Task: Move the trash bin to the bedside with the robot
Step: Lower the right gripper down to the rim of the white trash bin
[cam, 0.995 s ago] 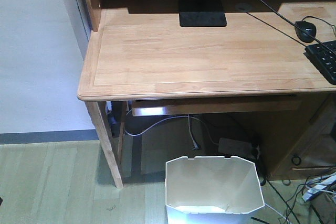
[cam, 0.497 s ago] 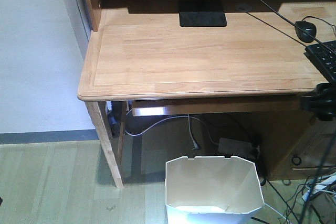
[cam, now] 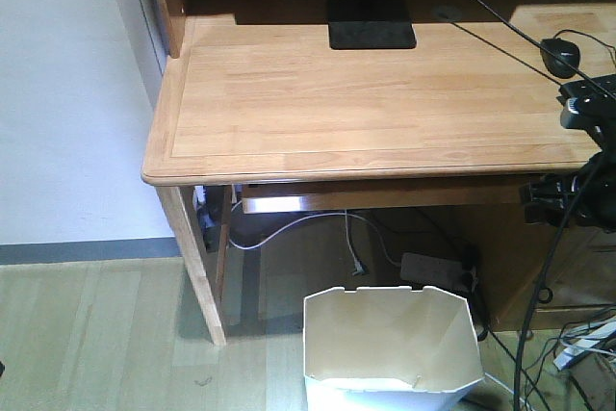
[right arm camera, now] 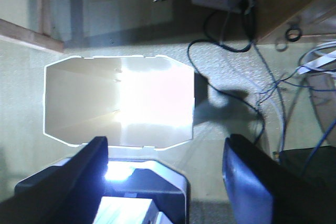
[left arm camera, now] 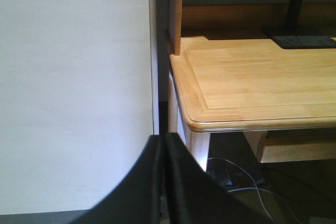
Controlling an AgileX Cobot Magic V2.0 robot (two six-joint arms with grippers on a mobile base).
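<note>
The white trash bin [cam: 393,348] stands on the floor in front of the wooden desk, its angular rim open to the top. In the right wrist view the trash bin [right arm camera: 118,100] lies straight below, brightly lit inside. My right gripper [right arm camera: 165,169] hangs open above its near rim, one finger on each side, holding nothing. The black right arm [cam: 582,190] shows at the right edge of the front view, above and right of the bin. My left gripper [left arm camera: 164,148] is shut with nothing in it, facing a white wall beside the desk corner. The bedside is out of view.
The light wooden desk [cam: 366,103] carries a monitor stand [cam: 372,24] and a mouse [cam: 561,55]. Below it lie a power strip [cam: 433,269] and loose cables [right arm camera: 262,98]. The desk leg [cam: 197,271] stands left of the bin. A white wall [left arm camera: 73,87] is at the left.
The right arm has come into the front view from the right edge and now reaches lower and further left. The trash bin has not moved.
</note>
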